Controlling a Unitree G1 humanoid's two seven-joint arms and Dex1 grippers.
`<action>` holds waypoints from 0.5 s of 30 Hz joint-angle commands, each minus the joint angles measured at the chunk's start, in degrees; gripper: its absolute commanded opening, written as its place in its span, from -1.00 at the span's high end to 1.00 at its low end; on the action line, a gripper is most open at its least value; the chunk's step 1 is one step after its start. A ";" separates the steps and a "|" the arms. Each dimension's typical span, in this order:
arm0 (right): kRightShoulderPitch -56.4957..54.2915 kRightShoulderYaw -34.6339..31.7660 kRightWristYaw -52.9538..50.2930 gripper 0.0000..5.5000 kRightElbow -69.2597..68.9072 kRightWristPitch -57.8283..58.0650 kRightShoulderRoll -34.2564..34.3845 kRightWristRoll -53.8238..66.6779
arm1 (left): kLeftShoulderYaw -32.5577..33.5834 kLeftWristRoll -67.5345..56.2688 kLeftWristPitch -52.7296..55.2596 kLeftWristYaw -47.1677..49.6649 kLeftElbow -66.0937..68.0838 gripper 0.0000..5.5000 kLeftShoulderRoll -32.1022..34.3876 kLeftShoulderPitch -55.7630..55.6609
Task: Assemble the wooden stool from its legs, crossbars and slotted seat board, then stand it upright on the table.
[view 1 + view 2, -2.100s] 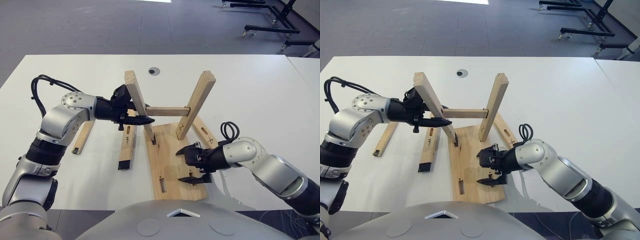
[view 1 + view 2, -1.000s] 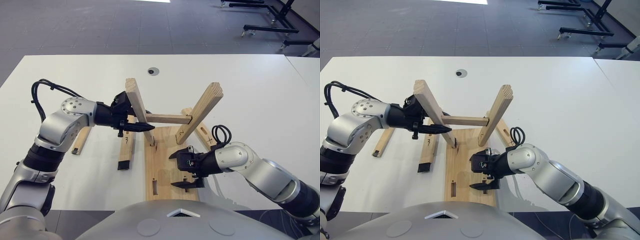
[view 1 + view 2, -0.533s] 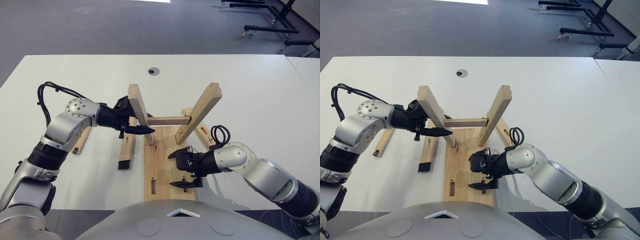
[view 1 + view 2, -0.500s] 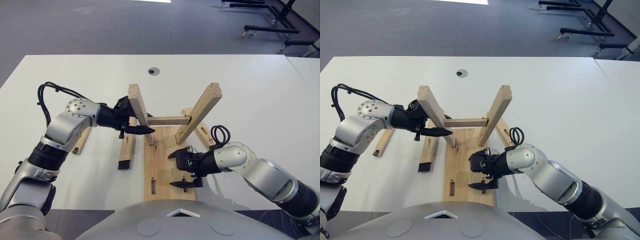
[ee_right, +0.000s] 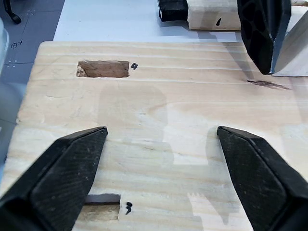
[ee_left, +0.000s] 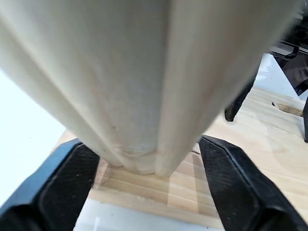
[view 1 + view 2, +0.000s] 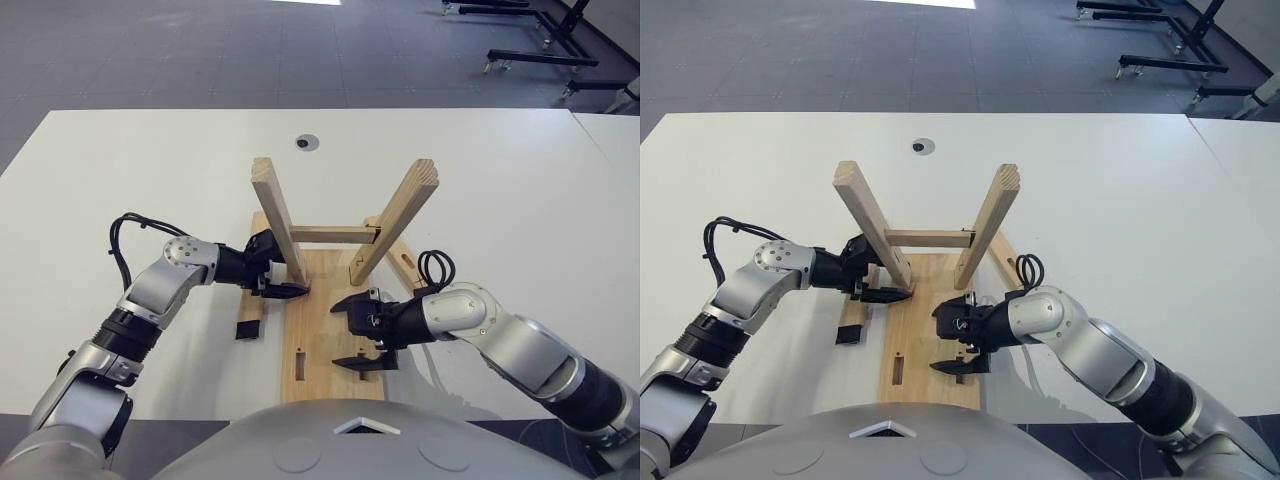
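Seat board (image 7: 312,345) lies flat at the table's (image 7: 520,190) 6 o'clock, with two legs and a crossbar (image 7: 330,234) standing on it. Left gripper (image 7: 278,290) brackets the left leg (image 7: 272,215) at its foot, probably seating it; can't tell if it's squeezing. Right gripper (image 7: 337,334), spread wide, sits at the board's 4 o'clock — likely to pin it.

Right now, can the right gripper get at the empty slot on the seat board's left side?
Likely yes: the right gripper hangs open over the seat board, and nothing covers the slot beside it.

Pale slotted seat board (image 7: 315,330) lying flat, two splayed legs (image 7: 272,210) standing on it, crossbar (image 7: 330,234) between them
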 commanded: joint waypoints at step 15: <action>4.25 -13.79 1.07 -0.52 7.90 -11.63 -4.83 1.61 | 15.62 -5.22 -7.14 -3.60 -6.10 -0.65 0.39 3.89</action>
